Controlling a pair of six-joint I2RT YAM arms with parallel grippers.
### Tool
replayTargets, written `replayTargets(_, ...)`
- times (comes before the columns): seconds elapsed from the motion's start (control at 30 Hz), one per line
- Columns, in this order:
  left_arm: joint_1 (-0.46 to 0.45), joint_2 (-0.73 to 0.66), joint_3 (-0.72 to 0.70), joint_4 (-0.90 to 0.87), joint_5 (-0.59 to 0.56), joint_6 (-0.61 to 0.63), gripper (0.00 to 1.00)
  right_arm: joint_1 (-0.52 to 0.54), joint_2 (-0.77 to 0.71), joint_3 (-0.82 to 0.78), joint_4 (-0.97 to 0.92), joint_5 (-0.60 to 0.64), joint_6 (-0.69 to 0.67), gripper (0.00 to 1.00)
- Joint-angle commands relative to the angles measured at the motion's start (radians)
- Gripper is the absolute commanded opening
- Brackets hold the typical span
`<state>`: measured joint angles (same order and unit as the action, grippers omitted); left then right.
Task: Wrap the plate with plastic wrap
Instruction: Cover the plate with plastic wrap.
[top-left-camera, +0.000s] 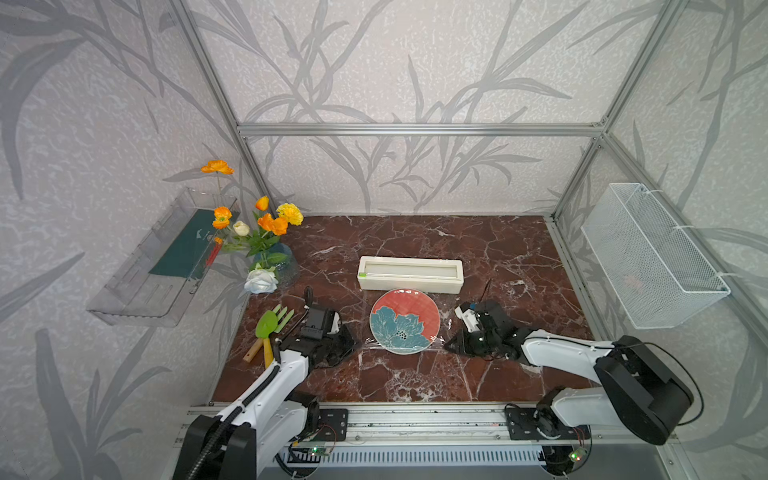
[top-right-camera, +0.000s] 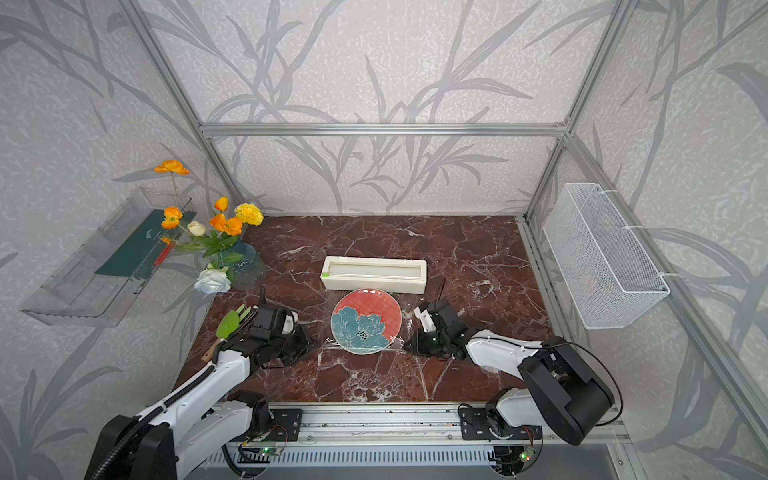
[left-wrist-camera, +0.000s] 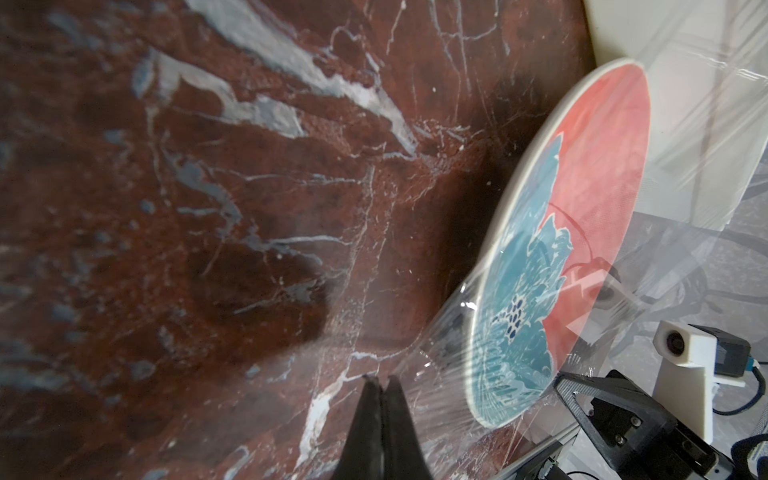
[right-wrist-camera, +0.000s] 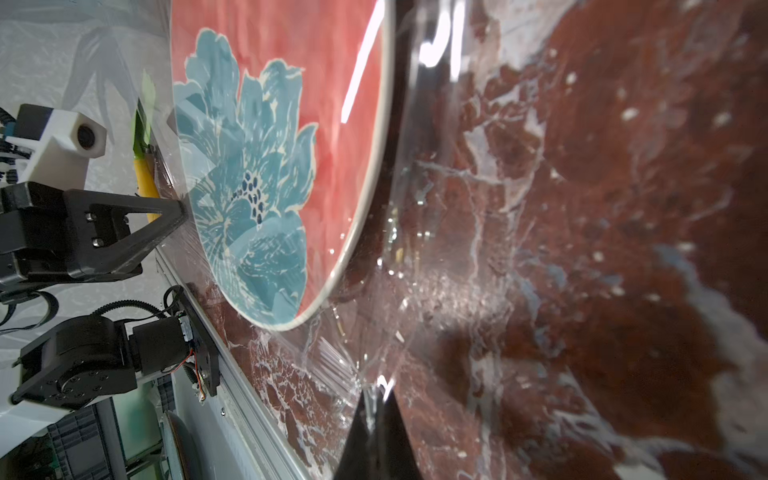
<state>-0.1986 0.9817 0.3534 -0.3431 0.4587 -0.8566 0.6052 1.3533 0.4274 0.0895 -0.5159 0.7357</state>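
Note:
The coral-red plate (top-left-camera: 404, 321) (top-right-camera: 365, 321) with its teal flower lies flat on the marble, just in front of the dispenser box. The plastic wrap (top-left-camera: 368, 343) (left-wrist-camera: 440, 365) (right-wrist-camera: 332, 353) is stretched across the plate, with its near corners drawn out to both sides. At the plate's near left edge, my left gripper (top-left-camera: 357, 344) (top-right-camera: 318, 343) (left-wrist-camera: 380, 378) is shut on one corner of the film. My right gripper (top-left-camera: 445, 344) (top-right-camera: 405, 344) (right-wrist-camera: 376, 384) is shut on the opposite corner at the near right edge. Both sit low over the table.
A cream-white dispenser box (top-left-camera: 410, 273) stands right behind the plate. A vase of flowers (top-left-camera: 270, 257) and green garden tools (top-left-camera: 270, 328) are at the left. A wire basket (top-left-camera: 652, 253) hangs on the right wall and a clear tray (top-left-camera: 162, 257) on the left wall.

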Motion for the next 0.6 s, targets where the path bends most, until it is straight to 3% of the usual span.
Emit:
replayTargets(0.0, 0.004, 0.01, -0.019, -0.054, -0.074, 0.022, 0.0, 0.0, -0.008, -0.003, -0.089, 0.039, -0.013, 0.0)
replayTargets(0.57, -0.001, -0.111, -0.037, -0.112, -0.058, -0.023, 0.0, -0.001, -0.094, -0.042, -0.133, 0.026, 0.0, 0.0)
